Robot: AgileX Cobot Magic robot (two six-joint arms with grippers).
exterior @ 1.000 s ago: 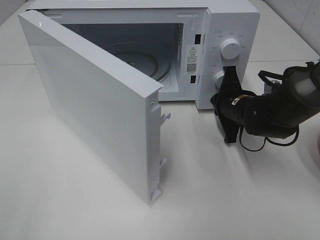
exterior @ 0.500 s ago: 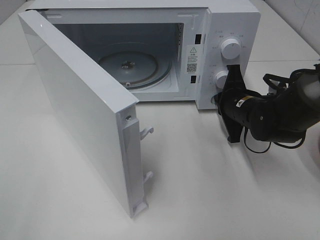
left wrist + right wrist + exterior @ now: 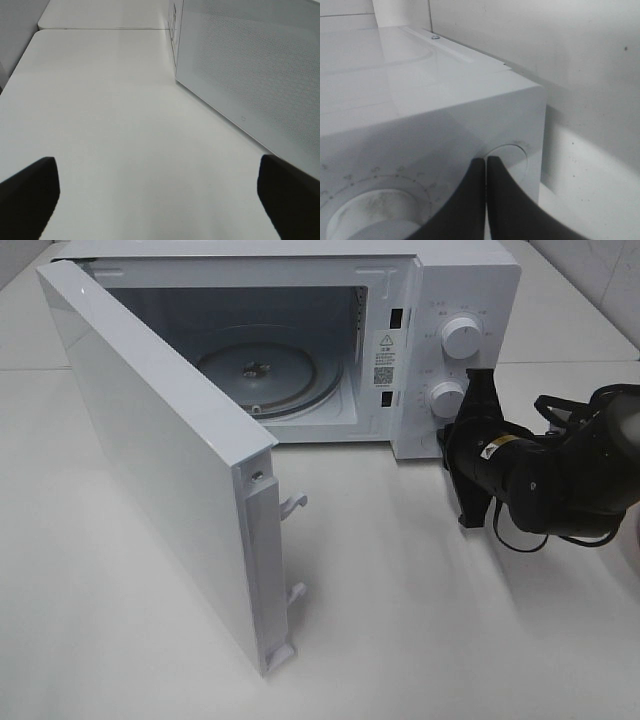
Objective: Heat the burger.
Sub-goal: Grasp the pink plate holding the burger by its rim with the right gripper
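High camera: the microwave (image 3: 470, 280) fills the upper part of the frame. Its door (image 3: 160, 460) is swung wide toward the left, and the glass turntable (image 3: 255, 370) shows inside. At the right, the right claw (image 3: 452, 438) sits just below the lower knob (image 3: 447, 398), close against the control panel.

Left wrist view: the left claw (image 3: 159, 195) is spread wide above the counter (image 3: 110, 110), gripping nothing. The door's outer face is at the upper right.

Right wrist view: the right claw's fingers (image 3: 465, 200) are pressed together, holding nothing, at the microwave's front.

Where the burger is cannot be told from any view.
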